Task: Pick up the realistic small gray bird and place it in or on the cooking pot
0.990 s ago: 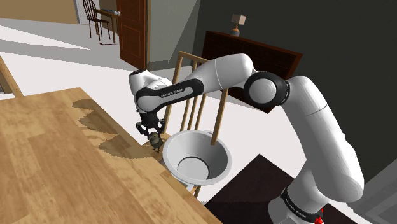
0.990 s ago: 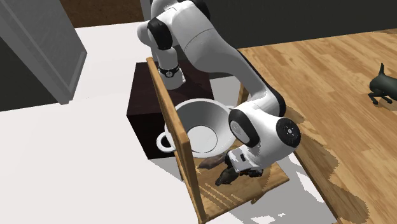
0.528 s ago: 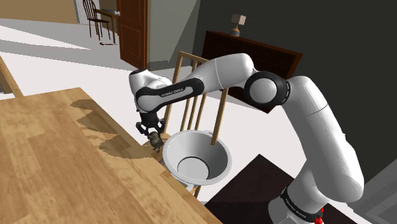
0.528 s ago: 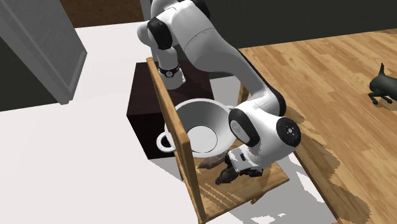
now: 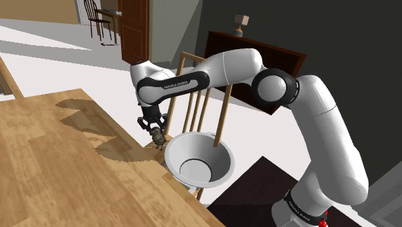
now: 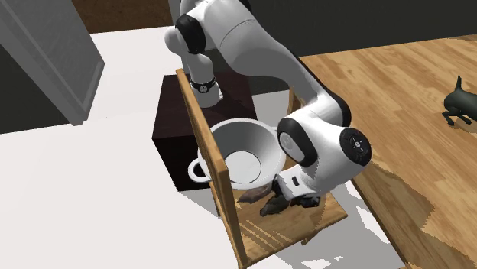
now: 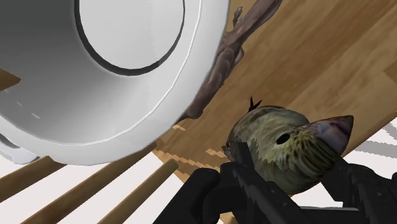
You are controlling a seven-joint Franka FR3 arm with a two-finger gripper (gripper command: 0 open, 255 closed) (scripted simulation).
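Observation:
A small grey-brown bird (image 5: 158, 136) with a pointed beak is clasped between the fingers of my black gripper (image 5: 154, 128), a little above the wooden chair seat. Seen from the wrist, the bird (image 7: 280, 143) sits between the two fingers (image 7: 251, 184). Close beside it is the white cooking pot (image 7: 95, 83). The pot (image 5: 216, 151) is wide, empty and upright at the table's edge, just to the shoulder view's right of the bird. From the second exterior view, the gripper (image 6: 289, 202) hangs low beside the pot (image 6: 229, 137), with the bird (image 6: 271, 206) dark beneath it.
A wooden chair back (image 5: 193, 97) with slats rises right behind the pot. A brown branch-like thing (image 7: 222, 57) lies on the wood beside the pot. A dark dog figure (image 6: 457, 103) stands far off on the table. The dark stand (image 6: 172, 130) is below the arm.
The arm has lifted at the elbow. The gripper has risen slightly with the bird still clasped in it. The pot has not moved.

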